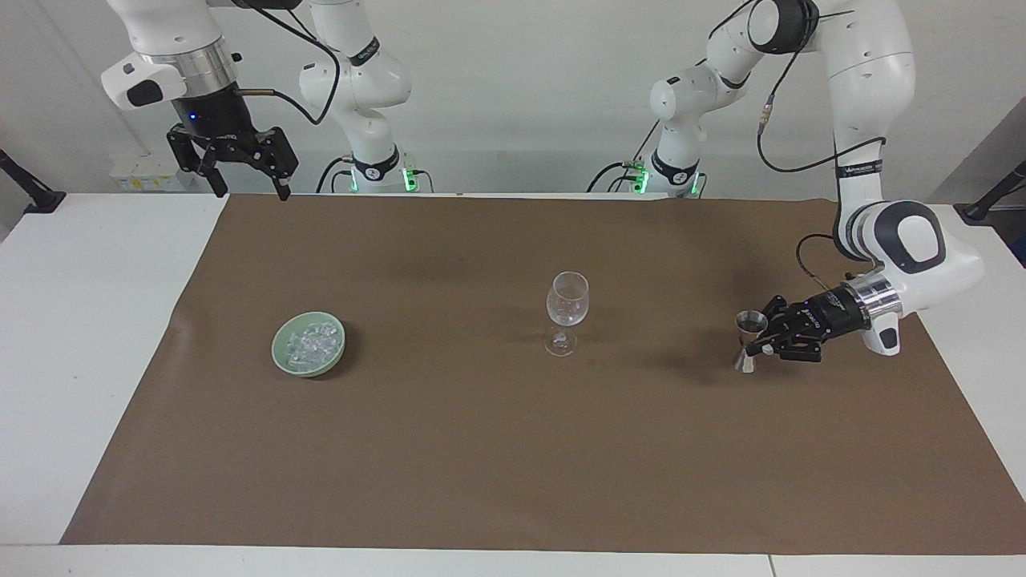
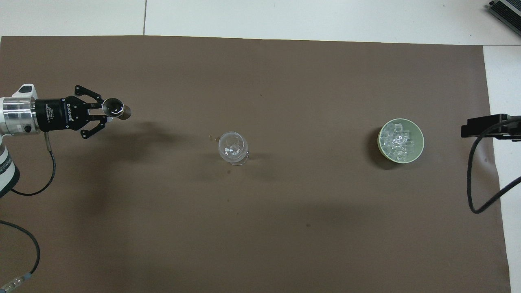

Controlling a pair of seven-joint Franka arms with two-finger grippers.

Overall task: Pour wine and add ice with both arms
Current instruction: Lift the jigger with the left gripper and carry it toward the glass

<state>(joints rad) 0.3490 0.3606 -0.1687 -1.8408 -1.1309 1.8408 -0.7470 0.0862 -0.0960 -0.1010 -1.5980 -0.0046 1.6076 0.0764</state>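
Note:
A clear stemmed wine glass (image 1: 567,308) stands upright mid-mat; it also shows in the overhead view (image 2: 233,147). The ice (image 1: 314,340) fills a pale green bowl (image 1: 280,353) toward the right arm's end; the ice (image 2: 399,140) and the bowl (image 2: 421,143) also show in the overhead view. My left gripper (image 1: 758,340) lies level and is shut on a metal jigger (image 1: 746,343), held upright well above the mat toward the left arm's end; the gripper (image 2: 104,110) and the jigger (image 2: 116,109) also show from above. My right gripper (image 1: 252,189) hangs open and empty, high over the mat's edge.
A brown mat (image 1: 513,449) covers most of the white table (image 1: 88,336). A black cable (image 2: 474,179) loops over the mat's edge at the right arm's end. A dark device (image 2: 506,10) sits at the table's corner.

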